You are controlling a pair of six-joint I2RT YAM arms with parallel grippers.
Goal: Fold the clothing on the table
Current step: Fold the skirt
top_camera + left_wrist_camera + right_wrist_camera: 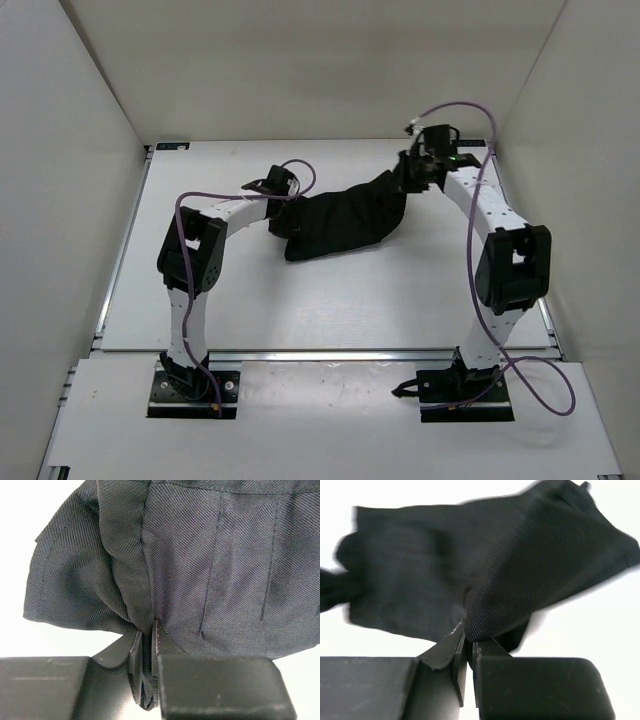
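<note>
The clothing (340, 222), a black pleated garment, lies stretched across the far half of the white table (330, 300), between my two grippers. My left gripper (278, 192) is at the garment's left end, shut on a bunched fold of the fabric (145, 645); stitched pleats fill the left wrist view above the fingers. My right gripper (412, 168) is at the far right end, shut on a corner of the clothing (485, 605). That corner (468, 639) is pinched and lifted off the table, and the cloth drapes away from it.
Purple cables (470, 110) loop from both arms. White walls (60, 200) close in the table on the left, right and back. The table's far right corner (480, 148) lies just beyond the right gripper.
</note>
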